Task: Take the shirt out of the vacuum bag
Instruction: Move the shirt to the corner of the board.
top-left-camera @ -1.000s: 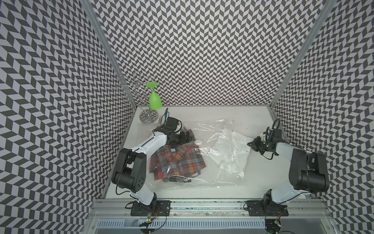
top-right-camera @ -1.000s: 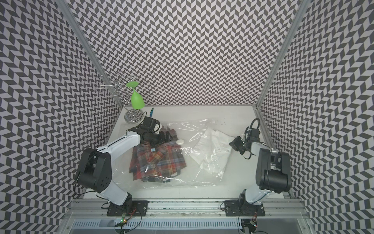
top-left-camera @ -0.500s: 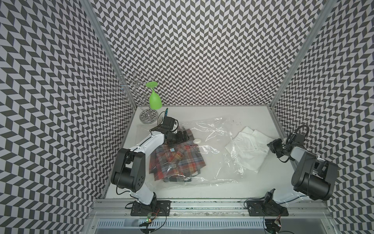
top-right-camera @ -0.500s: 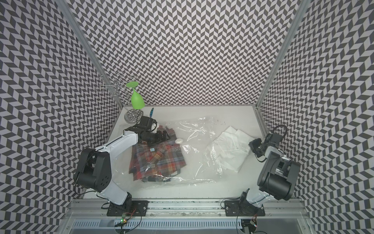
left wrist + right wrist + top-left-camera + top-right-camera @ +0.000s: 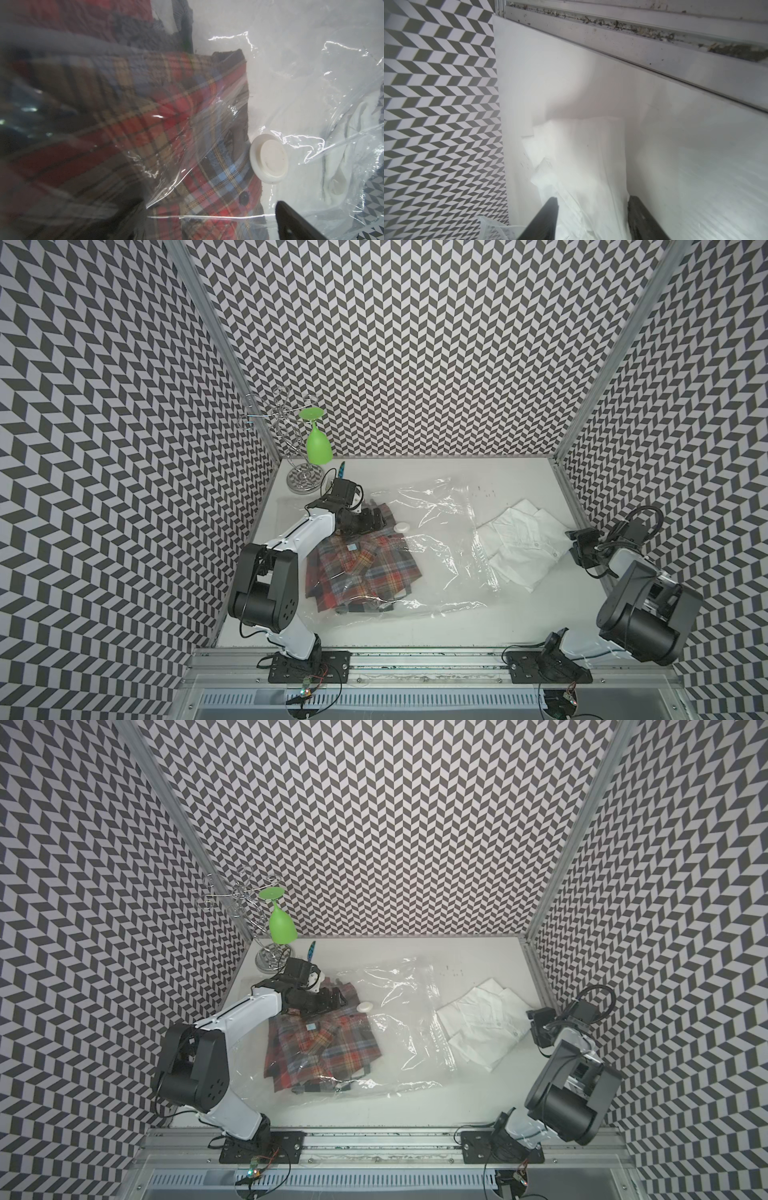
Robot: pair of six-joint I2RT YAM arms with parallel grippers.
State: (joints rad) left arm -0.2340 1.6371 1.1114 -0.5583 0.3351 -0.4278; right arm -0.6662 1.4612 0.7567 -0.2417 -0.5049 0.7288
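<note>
The vacuum bag point(image 5: 436, 506) point(image 5: 399, 986) lies crinkled across the middle of the table, its white valve cap point(image 5: 402, 526) point(image 5: 269, 159) facing up. A plaid shirt point(image 5: 365, 568) point(image 5: 166, 116) lies inside its left half. A white shirt point(image 5: 523, 543) point(image 5: 484, 1023) point(image 5: 583, 155) lies folded to the right. Most of it is outside the bag, and its left edge overlaps the bag's open edge. My right gripper point(image 5: 582, 545) point(image 5: 592, 207) is open at that shirt's right edge, with cloth lying loose between the jaws. My left gripper point(image 5: 372, 518) point(image 5: 207, 228) is open and hovers above the bag over the plaid shirt's far end.
A wire glass rack point(image 5: 299, 464) with a green glass point(image 5: 318, 443) hanging on it stands in the back left corner. A small blue object point(image 5: 341, 468) lies beside it. The right wall's rail point(image 5: 567, 497) runs close behind my right gripper.
My right gripper dragged the white shirt to the right, out of the bag, and then opened its jaws. The left arm, the bag and the plaid shirt stayed put.
</note>
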